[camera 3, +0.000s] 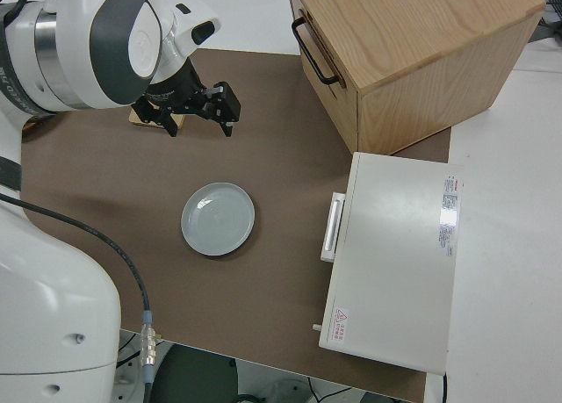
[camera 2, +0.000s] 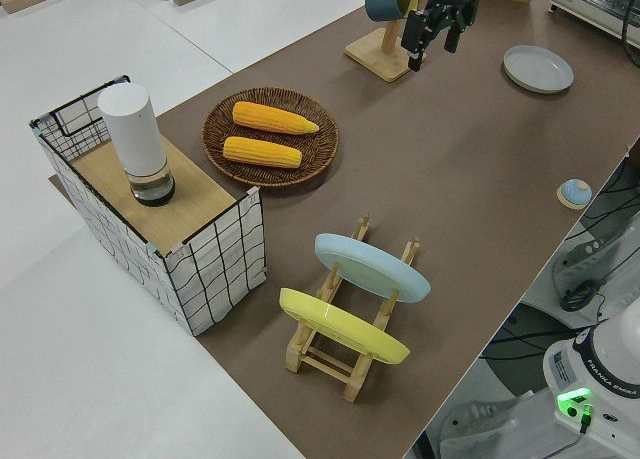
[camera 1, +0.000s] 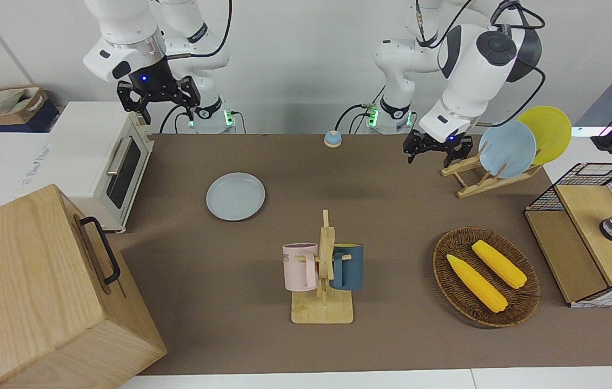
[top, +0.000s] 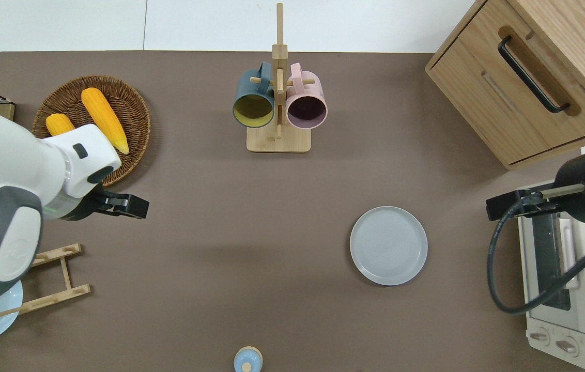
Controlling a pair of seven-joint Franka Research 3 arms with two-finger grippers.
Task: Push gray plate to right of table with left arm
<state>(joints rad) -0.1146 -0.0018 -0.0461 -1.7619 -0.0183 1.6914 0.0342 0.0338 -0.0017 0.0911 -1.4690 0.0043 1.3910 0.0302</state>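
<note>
The gray plate (camera 1: 235, 196) lies flat on the brown table (camera 1: 392, 205), toward the right arm's end, near the toaster oven; it also shows in the overhead view (top: 388, 245), the left side view (camera 2: 538, 68) and the right side view (camera 3: 218, 219). My left gripper (camera 1: 430, 156) is open and empty, up in the air. In the overhead view it (top: 129, 205) is over the table between the corn basket and the plate rack, far from the gray plate. My right arm is parked, its gripper (camera 1: 158, 100) open and empty.
A mug rack (camera 1: 323, 270) with a pink and a blue mug stands mid-table. A wicker basket (camera 1: 449, 270) holds two corn cobs. A plate rack (camera 1: 473, 181) holds a sky-blue and a yellow plate. A toaster oven (camera 1: 100, 156), wooden cabinet (camera 1: 41, 292), wire crate (camera 1: 592, 232) and small blue bell (camera 1: 332, 139) line the edges.
</note>
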